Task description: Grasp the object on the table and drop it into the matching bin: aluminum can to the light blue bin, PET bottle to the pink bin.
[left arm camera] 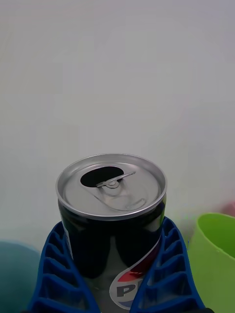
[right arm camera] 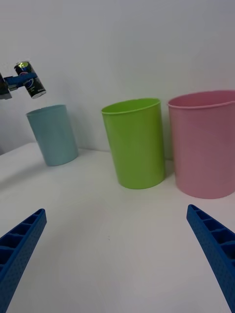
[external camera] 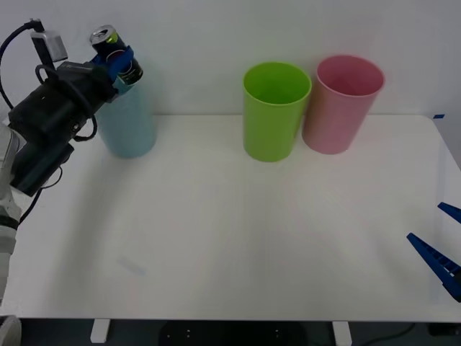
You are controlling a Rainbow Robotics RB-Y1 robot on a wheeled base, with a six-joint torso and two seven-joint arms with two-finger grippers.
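My left gripper (external camera: pixel 119 63) is shut on the aluminum can (external camera: pixel 115 52), a small dark can with a silver top, and holds it tilted in the air just above the rim of the light blue bin (external camera: pixel 130 122) at the table's far left. In the left wrist view the can (left arm camera: pixel 111 220) sits between the blue ribbed fingers (left arm camera: pixel 171 264), its open pull-tab top facing the camera. From the right wrist view the can (right arm camera: pixel 30 79) hangs over the light blue bin (right arm camera: pixel 53 134). The pink bin (external camera: pixel 341 103) stands at the far right. My right gripper (external camera: pixel 441 245) waits open at the table's right edge.
A lime green bin (external camera: pixel 274 109) stands between the blue and pink bins, close to the pink one. The white table (external camera: pixel 238 245) stretches out in front of the bins. A white wall rises right behind them.
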